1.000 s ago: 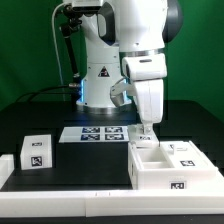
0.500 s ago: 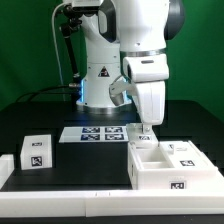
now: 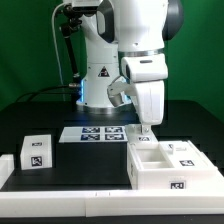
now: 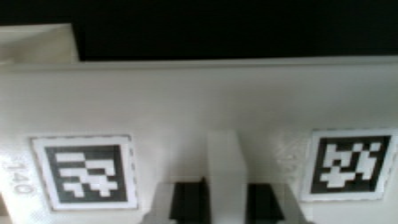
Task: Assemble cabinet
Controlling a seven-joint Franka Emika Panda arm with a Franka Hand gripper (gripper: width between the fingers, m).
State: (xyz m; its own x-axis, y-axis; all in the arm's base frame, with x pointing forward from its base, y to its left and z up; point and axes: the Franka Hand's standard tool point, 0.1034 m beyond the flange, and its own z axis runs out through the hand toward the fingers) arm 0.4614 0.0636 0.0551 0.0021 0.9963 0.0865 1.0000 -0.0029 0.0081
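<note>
Gripper (image 3: 148, 133): low over the cabinet's rear edge; we cannot tell whether it is clamped or loose.
Cabinet (image 3: 152, 176): directly beneath the gripper on the dark surface (image 3: 80, 168); the wrist view shows a white rib between the fingers (image 4: 185, 205).
Change: the arm has shifted slightly since half a second ago.

Wrist view: two black-and-white fiducial tags on a cabinet (image 4: 196, 100) panel, close in front of the gripper (image 3: 148, 128). The first tag (image 4: 86, 178) has a small number (image 4: 16, 175) printed along its edge, blurred, possibly "140". The second tag (image 4: 350, 160) has no legible number.

Exterior view:
- Cabinet front tag (image 3: 180, 184), below the gripper: pattern only.
- Marker board (image 3: 100, 133), just beside the gripper: four tags, no text.
- White cube (image 3: 37, 154), well apart from the gripper: two tags.
- Warning triangle (image 3: 100, 72) on the arm base behind the gripper: symbol illegible.
</note>
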